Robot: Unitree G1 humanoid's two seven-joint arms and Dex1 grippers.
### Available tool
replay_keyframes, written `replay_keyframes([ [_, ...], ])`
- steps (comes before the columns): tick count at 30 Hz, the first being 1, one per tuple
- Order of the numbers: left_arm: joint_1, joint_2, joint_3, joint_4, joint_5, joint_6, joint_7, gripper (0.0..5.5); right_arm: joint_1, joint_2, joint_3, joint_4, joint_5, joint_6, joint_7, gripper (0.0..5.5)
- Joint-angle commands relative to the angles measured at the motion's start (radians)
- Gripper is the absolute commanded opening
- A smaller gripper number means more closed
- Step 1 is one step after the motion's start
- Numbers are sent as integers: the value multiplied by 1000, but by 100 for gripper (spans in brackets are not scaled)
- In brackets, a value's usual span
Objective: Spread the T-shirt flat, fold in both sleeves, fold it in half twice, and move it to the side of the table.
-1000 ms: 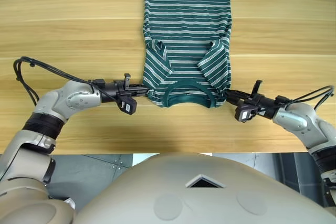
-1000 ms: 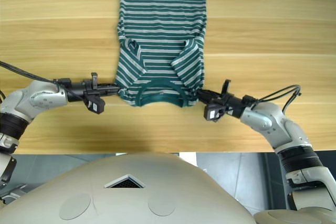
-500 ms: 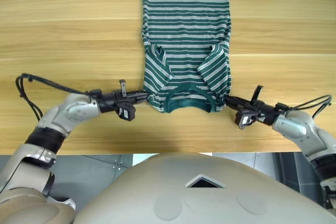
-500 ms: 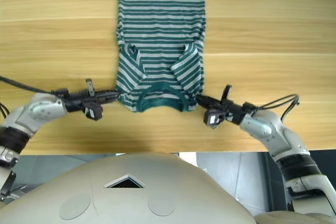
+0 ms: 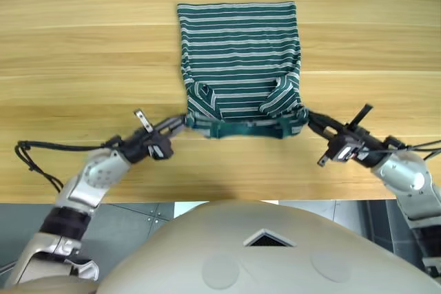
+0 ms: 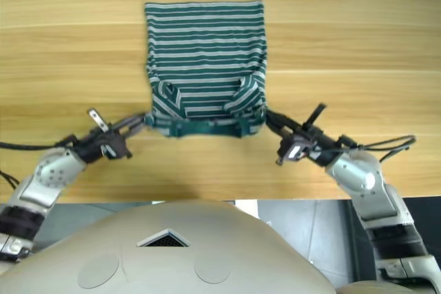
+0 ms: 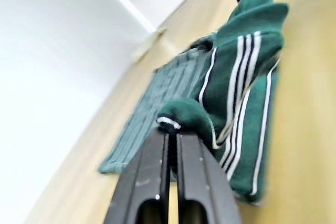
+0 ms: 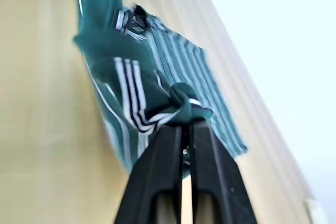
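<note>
striped shirt [image 5: 239, 49] on the bench [image 5: 83, 53], left tool [image 5: 185, 120] and right tool [image 5: 307, 116] both clamped on its lifted collar-end corners

The left end effector [image 5: 183, 121] and right end effector [image 5: 309, 118] have lifted the shirt [image 5: 238, 46] shoulders off the bench [image 5: 83, 67]. The collar edge between them, flat before, is now stretched.
</note>
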Motion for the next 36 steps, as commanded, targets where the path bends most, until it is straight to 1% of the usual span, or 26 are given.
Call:
replay_keyframes([
  [1, -167, -73, 18, 101, 44, 42, 30, 0, -244, 79, 14, 167, -63, 15, -29, 0],
  [4, -283, -114, 18, 161, 68, 59, 40, 0, -393, 129, 35, 296, -126, -2, -59, 0],
  [7, -418, -154, 5, 288, 108, 64, 56, 0, -520, 179, 64, 425, -191, -22, -102, 0],
  [14, -734, -262, -38, 725, 210, 48, 161, 0, -811, 312, 140, 796, -349, -14, -292, 0],
  [18, -822, -310, -77, 920, 268, 51, 237, 0, -920, 365, 175, 971, -393, -24, -384, 0],
  [23, -875, -341, -96, 1058, 300, 73, 316, 0, -1007, 407, 205, 1133, -418, -15, -459, 0],
  [24, -880, -344, -94, 1074, 296, 77, 319, 0, -1020, 414, 210, 1157, -421, -12, -471, 35],
  [26, -886, -346, -87, 1104, 286, 91, 324, 0, -1047, 429, 215, 1209, -428, 2, -498, 69],
  [27, -891, -347, -82, 1117, 282, 99, 327, 28, -1059, 438, 217, 1233, -428, 15, -510, 83],
  [30, -918, -354, -68, 1146, 272, 127, 341, 71, -1089, 459, 227, 1287, -433, 53, -543, 131],
  [32, -950, -362, -55, 1170, 261, 157, 336, 110, -1115, 486, 236, 1317, -436, 82, -559, 172],
  [36, -1015, -371, -38, 1204, 248, 219, 360, 161, -1161, 537, 248, 1358, -438, 131, -581, 227],
])
